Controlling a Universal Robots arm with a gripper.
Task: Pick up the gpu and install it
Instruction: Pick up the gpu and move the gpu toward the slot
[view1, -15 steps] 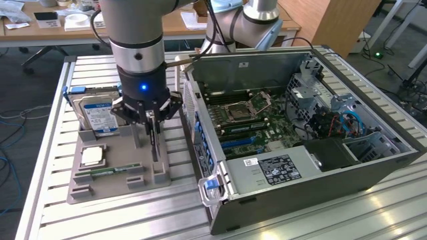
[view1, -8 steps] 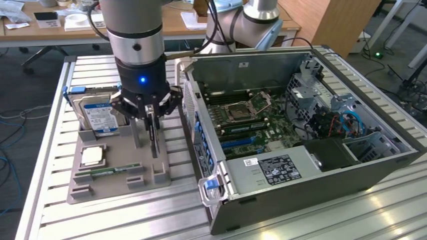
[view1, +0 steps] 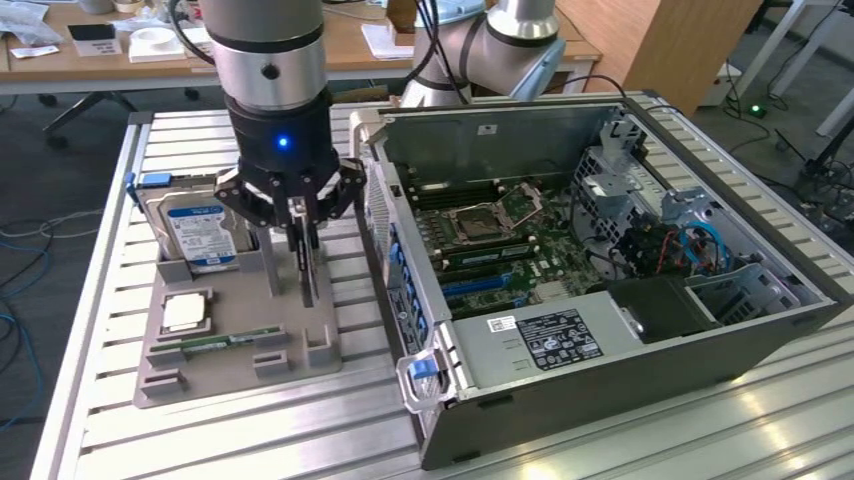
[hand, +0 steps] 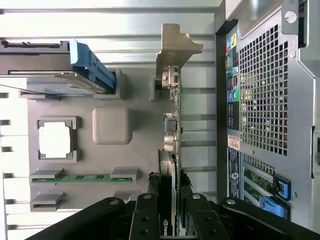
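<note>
The tool (view1: 303, 218) pinches the gpu (hand: 171, 130) by its top edge, upright above the grey holder (view1: 254, 310), so a skewed insertion could jam it or let it slip.

**Fig. Universal Robots arm with its gripper, exterior and wrist views.**

The reference feature is the small round blue lamp (view1: 282, 141), lit on the front of the black cylindrical gripper housing (view1: 280, 115). Above the lamp runs the silvery-grey cylindrical metal arm segment (view1: 267, 40), smooth and glossy, with one small dark round hole (view1: 271, 71) on its front. A darker band just above the lamp marks where silver meets black. Below the lamp the black linkage gripper (view1: 306, 235) spreads into paired angular bars on either side. In the wrist view the gripper (hand: 172, 225) shows matte black bars joined by round pivot pins (hand: 114, 202) with paler centres, and two flat-faced black fingers (hand: 147, 220).
</note>
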